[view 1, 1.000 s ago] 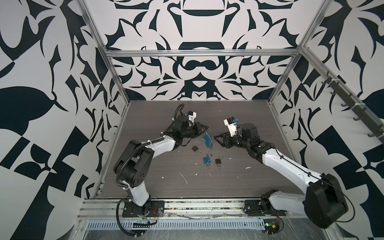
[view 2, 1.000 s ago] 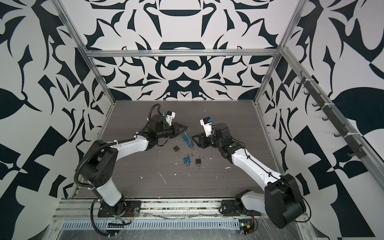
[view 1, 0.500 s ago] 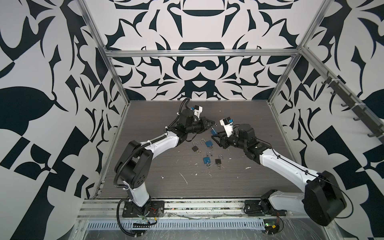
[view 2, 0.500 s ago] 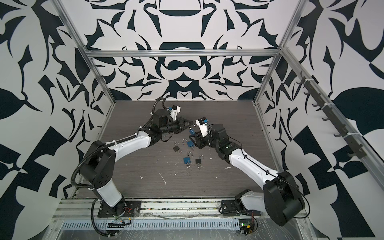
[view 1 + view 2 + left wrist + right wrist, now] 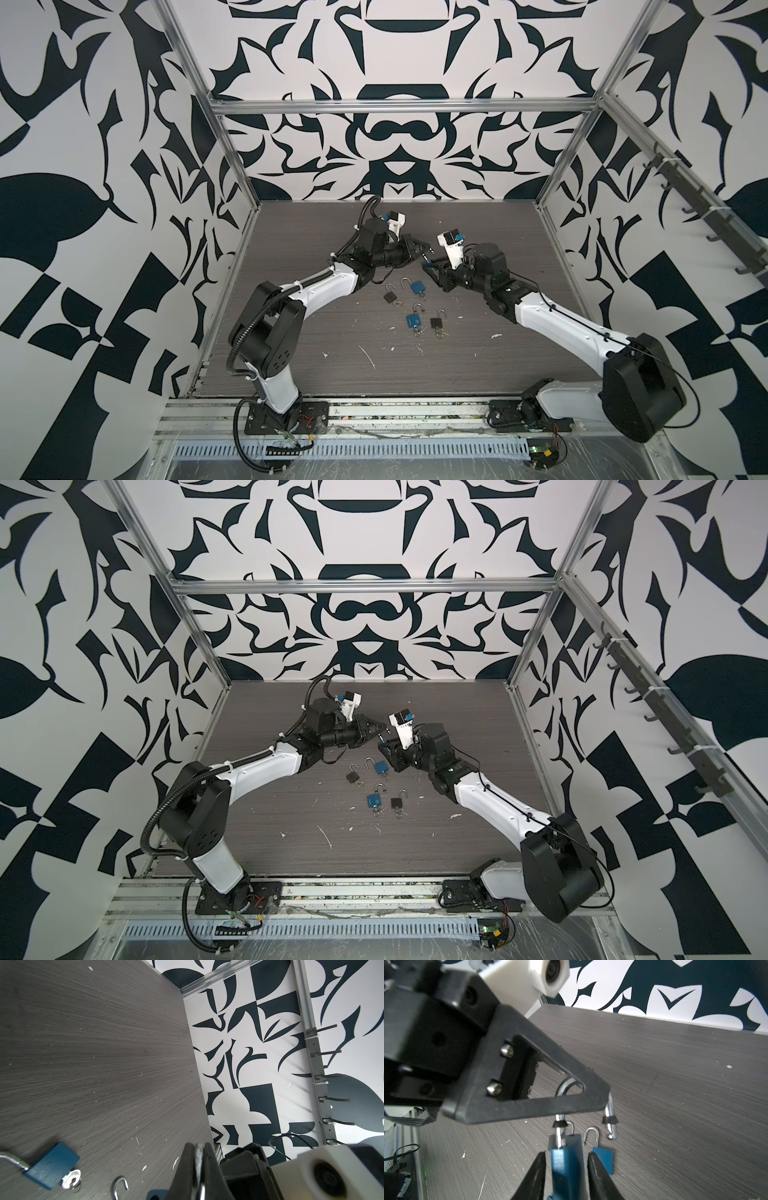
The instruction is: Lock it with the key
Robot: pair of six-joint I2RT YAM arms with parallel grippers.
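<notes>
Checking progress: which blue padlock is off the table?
The blue padlock hanging by its shackle from the left pincer; the other two lie on the table.

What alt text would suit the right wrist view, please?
A blue padlock is held by its open shackle in the shut left gripper, its body between the open jaws of the right gripper. A second open padlock lies on the table.
</notes>
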